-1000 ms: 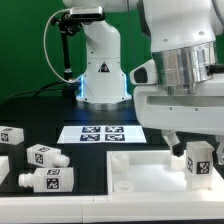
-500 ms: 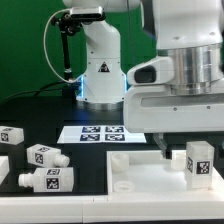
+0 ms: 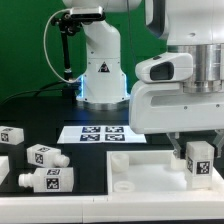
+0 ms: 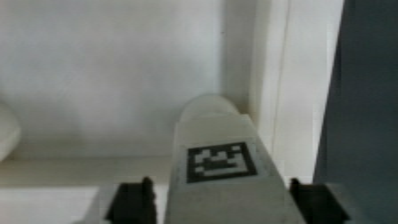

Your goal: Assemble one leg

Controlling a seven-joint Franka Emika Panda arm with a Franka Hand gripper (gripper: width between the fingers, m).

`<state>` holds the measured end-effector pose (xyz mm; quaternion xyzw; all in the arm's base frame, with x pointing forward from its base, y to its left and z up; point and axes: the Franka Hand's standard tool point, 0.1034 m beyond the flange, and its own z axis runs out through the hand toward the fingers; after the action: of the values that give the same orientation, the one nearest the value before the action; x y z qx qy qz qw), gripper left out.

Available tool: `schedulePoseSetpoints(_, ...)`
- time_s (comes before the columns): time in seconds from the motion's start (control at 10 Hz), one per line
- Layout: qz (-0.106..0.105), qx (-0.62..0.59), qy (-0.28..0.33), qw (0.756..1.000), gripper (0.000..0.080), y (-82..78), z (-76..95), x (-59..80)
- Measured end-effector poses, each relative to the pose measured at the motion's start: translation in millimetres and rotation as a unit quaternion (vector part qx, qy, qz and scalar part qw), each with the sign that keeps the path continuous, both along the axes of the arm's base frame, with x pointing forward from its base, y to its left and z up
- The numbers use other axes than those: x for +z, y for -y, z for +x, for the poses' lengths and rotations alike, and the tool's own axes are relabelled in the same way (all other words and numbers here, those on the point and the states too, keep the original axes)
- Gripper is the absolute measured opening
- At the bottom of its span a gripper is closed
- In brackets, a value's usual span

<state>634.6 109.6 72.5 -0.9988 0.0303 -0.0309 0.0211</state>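
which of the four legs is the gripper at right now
The leg standing upright on the tray-like piece, at the exterior view's right, directly under the gripper. The other three legs lie apart on the table at the left.

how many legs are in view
4: three legs lie loose at the exterior view's left, and one stands on the tray-like piece under the claw. None seem hidden.

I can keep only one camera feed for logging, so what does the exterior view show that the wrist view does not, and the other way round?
Only the exterior view shows three loose legs on the table, the marker board and the arm's base. Each view shows both fingertips of the pincer flanking the leg. Both show the leg standing on the white tray-like piece.
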Motion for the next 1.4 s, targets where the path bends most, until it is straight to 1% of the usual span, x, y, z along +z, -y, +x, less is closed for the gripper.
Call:
schedulePoseSetpoints(0.1,0.002,-0.029,-0.001,1.0,0.0284,-0.2,0.0,0.0)
schedulePoseSetpoints(0.3,0.005,-0.082,-0.003,0.997,0.0285,-0.7,0.1,0.1)
schedulePoseSetpoints(0.4,0.013,-0.171,0.004,0.985,0.0285,-3.3,-0.6,-0.6)
schedulePoseSetpoints(0.5,0.017,-0.259,-0.004,0.966,0.0285,-6.0,-0.9,-0.4)
schedulePoseSetpoints(0.6,0.021,-0.337,-0.013,0.941,0.0285,-7.1,0.4,0.0)
schedulePoseSetpoints(0.7,0.037,-0.444,-0.022,0.895,0.0285,-8.1,1.5,-0.2)
schedulePoseSetpoints(0.8,0.054,-0.535,-0.03,0.843,0.0285,-10.1,2.5,0.0)
schedulePoseSetpoints(0.9,0.066,-0.599,-0.036,0.797,0.0285,-11.2,3.6,0.5)
schedulePoseSetpoints(1.0,0.07,-0.635,-0.04,0.768,0.0285,-10.7,4.2,1.1)
schedulePoseSetpoints(1.1,0.071,-0.648,-0.04,0.757,0.0285,-10.6,4.5,0.9)
schedulePoseSetpoints(1.2,0.07,-0.639,-0.04,0.765,0.0286,-10.6,4.3,0.5)
schedulePoseSetpoints(1.3,0.063,-0.596,-0.038,0.8,0.0286,-10.2,2.8,-0.2)
schedulePoseSetpoints(1.4,0.053,-0.5,-0.036,0.864,0.0471,-7.3,0.7,-2.7)
